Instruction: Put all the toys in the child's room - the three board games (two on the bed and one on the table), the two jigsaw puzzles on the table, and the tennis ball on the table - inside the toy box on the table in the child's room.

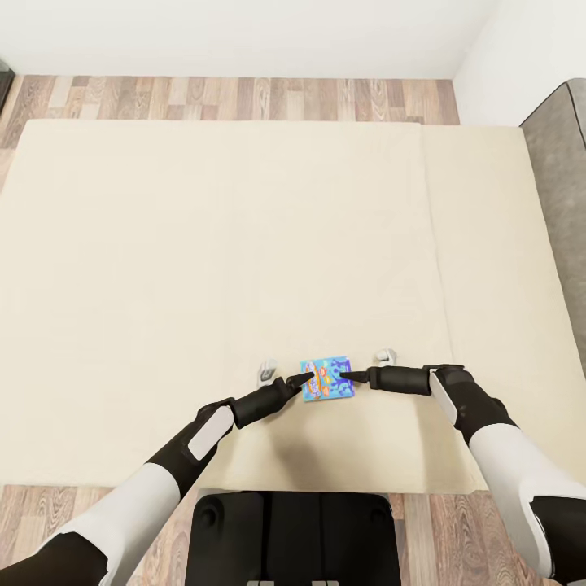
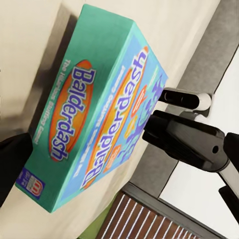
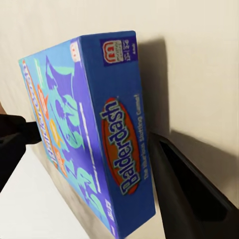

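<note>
- Pinching from both sides, the left end effector (image 1: 303, 380) and the right end effector (image 1: 348, 376) are pressed against opposite edges of one Balderdash board game (image 1: 326, 378), near the front edge of the bed (image 1: 203, 268).
- Each end effector's own jaw opening cannot be told; in the wrist views only dark fingers are seen beside the box.
- The box appears tilted up off the mattress, with a shadow cast beneath it.
- A slip is judged the main risk: with only a two-sided squeeze, uneven pressure or arms drifting apart could let the box twist and drop.
- One board game is counted on the bed; two end effectors are engaged.
</note>
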Available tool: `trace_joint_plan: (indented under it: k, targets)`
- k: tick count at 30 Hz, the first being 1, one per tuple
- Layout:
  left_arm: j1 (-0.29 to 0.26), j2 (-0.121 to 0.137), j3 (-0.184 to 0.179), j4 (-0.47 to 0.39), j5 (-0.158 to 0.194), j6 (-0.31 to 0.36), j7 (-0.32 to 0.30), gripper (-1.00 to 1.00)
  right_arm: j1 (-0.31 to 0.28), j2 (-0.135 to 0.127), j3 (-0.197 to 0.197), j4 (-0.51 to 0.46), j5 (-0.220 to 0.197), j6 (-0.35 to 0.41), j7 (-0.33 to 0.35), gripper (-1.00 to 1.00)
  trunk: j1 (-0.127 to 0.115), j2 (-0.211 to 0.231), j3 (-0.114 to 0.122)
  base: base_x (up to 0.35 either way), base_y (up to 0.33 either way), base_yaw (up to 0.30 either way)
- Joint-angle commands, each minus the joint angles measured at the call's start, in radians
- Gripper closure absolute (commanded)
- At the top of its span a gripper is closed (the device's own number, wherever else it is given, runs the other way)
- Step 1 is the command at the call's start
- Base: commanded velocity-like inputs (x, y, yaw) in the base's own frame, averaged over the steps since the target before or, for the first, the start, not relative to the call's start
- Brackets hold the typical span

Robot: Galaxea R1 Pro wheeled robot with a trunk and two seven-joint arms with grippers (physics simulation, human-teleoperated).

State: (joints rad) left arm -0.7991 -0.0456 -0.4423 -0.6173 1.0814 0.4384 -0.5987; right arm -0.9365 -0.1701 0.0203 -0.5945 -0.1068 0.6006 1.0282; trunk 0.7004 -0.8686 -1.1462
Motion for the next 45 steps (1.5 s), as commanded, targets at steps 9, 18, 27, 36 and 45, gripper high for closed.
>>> trace_joint_plan:
  k: [9, 18, 27, 36, 45]
  targets:
    - [0.0, 0.0, -0.002, 0.001, 0.011, 0.006, 0.0, -1.0, 0.002, 0.071, 0.01, 0.043, -0.001, 0.017, -0.002, -1.0, 0.007, 0.0, 0.0, 0.0, 0.0, 0.0]
    - [0.0, -0.001, -0.003, 0.001, 0.011, 0.005, 0.0, -1.0, 0.002, 0.076, 0.016, 0.044, -0.001, 0.018, -0.002, -1.0, 0.007, 0.0, 0.0, 0.0, 0.0, 0.0]
    - [0.0, -0.001, -0.003, 0.001, 0.011, 0.005, 0.0, -1.0, 0.002, 0.076, 0.039, 0.043, -0.002, 0.019, -0.001, -1.0, 0.007, 0.0, 0.0, 0.0, 0.0, 0.0]
    - [0.001, -0.001, -0.002, 0.001, 0.011, 0.004, 0.001, -1.0, 0.002, 0.075, 0.046, 0.043, -0.002, 0.02, 0.001, -1.0, 0.007, 0.0, 0.0, 0.0, 0.0, 0.0]
    - [0.002, 0.0, -0.001, 0.0, 0.011, -0.016, 0.017, -1.0, 0.002, 0.075, 0.047, 0.042, -0.002, 0.021, 0.001, -1.0, 0.007, 0.0, 0.0, 0.0, 0.0, 0.0]
